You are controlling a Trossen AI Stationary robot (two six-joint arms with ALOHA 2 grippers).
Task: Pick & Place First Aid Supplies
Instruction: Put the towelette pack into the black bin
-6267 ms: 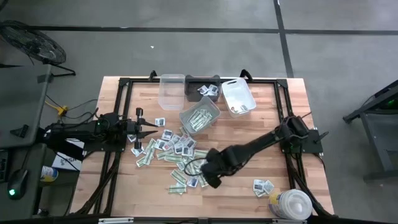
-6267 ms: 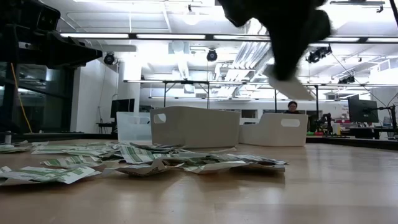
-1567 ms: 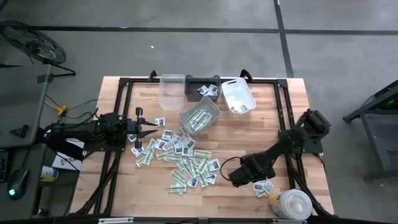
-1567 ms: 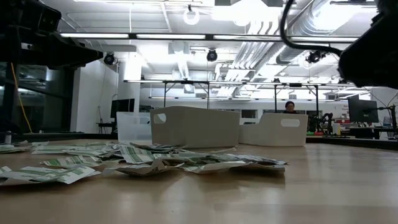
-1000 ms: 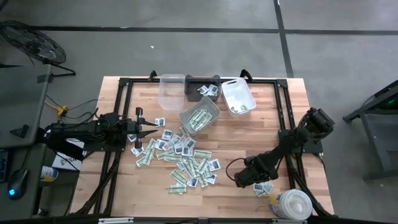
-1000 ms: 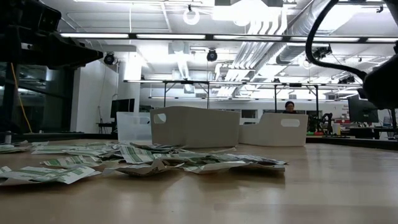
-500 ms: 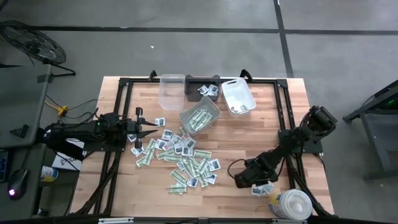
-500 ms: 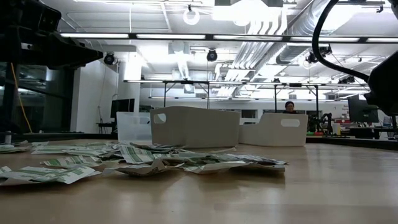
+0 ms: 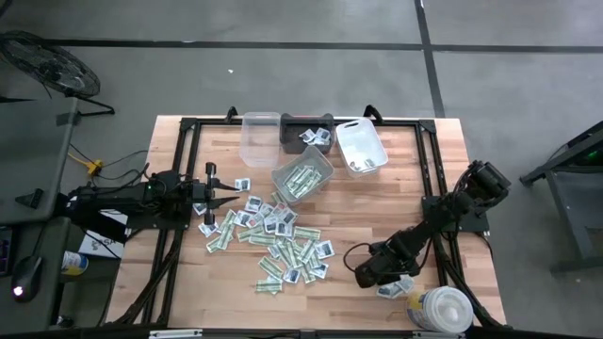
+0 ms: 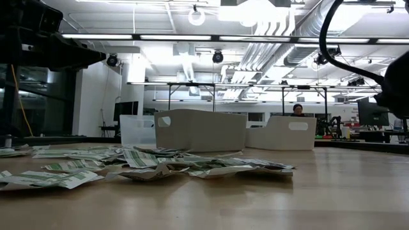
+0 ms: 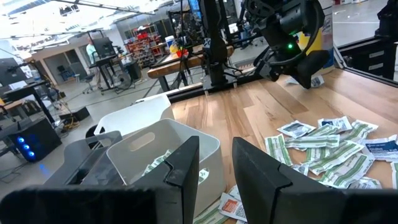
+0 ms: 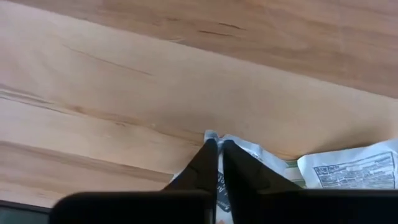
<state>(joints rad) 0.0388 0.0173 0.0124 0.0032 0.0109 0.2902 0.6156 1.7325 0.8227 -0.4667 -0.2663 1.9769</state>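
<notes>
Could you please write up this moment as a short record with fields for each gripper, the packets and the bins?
right gripper: down at the table's near right, shut on a white packet beside the round white tub
left gripper: at the left edge of the packet pile, fingers parted, nothing seen between them
pile: green-and-white strips and white squares, spread mid-table
grey bin: holds green strips
dark bin: holds white packets
white bin: a few items inside
clear bin: looks empty
</notes>
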